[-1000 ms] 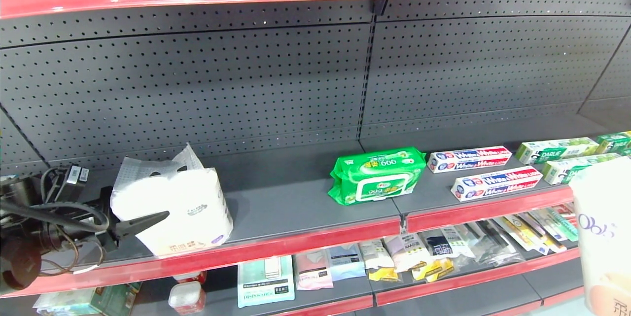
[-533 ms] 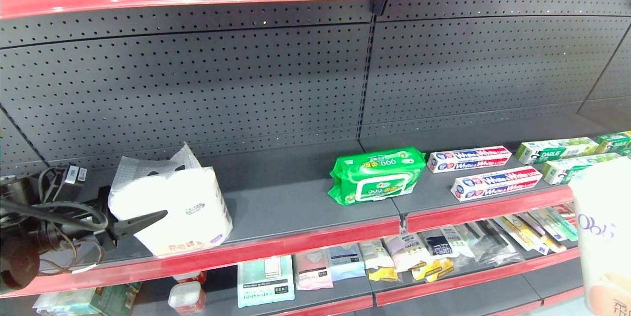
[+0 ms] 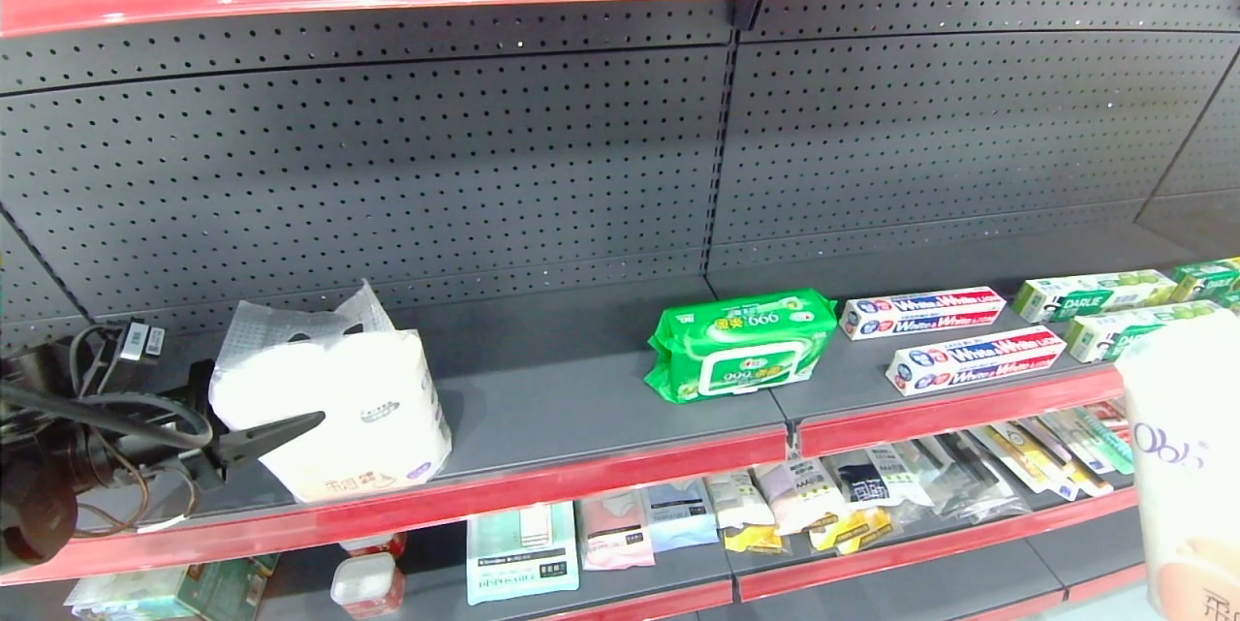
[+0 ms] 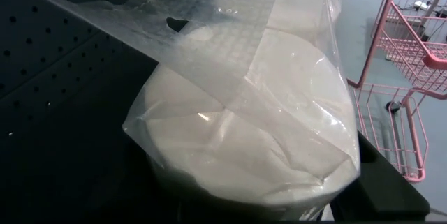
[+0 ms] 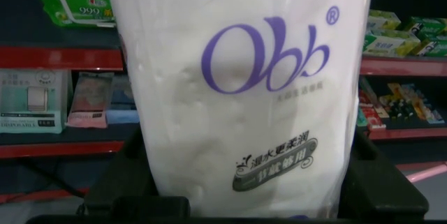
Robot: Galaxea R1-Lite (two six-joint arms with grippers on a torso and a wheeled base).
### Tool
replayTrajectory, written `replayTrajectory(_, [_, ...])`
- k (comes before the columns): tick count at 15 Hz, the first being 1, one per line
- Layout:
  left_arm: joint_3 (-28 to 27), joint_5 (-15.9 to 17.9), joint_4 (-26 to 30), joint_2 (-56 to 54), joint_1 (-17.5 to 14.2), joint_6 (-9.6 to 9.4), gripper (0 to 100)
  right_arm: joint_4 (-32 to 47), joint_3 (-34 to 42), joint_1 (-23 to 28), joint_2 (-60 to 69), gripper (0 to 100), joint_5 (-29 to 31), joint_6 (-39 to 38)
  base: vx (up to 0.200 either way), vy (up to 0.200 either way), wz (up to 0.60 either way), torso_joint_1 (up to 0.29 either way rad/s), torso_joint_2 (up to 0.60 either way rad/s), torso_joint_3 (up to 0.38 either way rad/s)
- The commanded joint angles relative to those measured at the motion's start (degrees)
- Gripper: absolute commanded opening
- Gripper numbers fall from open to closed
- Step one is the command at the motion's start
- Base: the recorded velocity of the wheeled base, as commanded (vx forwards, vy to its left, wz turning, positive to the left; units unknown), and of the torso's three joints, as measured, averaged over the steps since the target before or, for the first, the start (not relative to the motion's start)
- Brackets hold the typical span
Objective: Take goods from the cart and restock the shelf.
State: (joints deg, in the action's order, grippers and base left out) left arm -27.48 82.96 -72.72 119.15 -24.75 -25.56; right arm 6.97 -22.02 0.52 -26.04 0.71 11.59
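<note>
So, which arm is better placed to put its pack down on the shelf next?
Left. Its tool holds the white tissue pack already over the shelf; the right arm's purple-lettered pack hangs before the shelf's edge.

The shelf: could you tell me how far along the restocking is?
Done: green wipes and toothpaste boxes lie on the shelf. In hand: left gripper grips one white roll pack on the shelf; right gripper holds a second pack off it. Remaining: release, then shelve the second.

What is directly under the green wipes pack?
The green wipes pack lies flat on the grey shelf board. The patch of board directly beneath is covered, so anything there cannot be seen.
</note>
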Motion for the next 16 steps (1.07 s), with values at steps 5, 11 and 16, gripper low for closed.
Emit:
replayTrajectory(5, [0.06,0.10,0.21,0.12,-0.57,0.16,0,-0.03,-0.13,0.00,-0.15,0,0.00,0.01,0.000,0.000,0.00,0.000,0.00,0.000])
replayTrajectory(11, [0.06,0.01,0.03,0.29,-0.30,0.16,0,0.06,-0.04,0.00,-0.15,0,0.08,0.62,0.000,0.000,0.00,0.000,0.00,0.000])
replayTrajectory(16, [-0.03,-0.16,0.03,0.38,-0.39,0.16,0,0.15,0.04,0.00,-0.15,0,0.08,0.71,0.000,0.000,0.00,0.000,0.00,0.000])
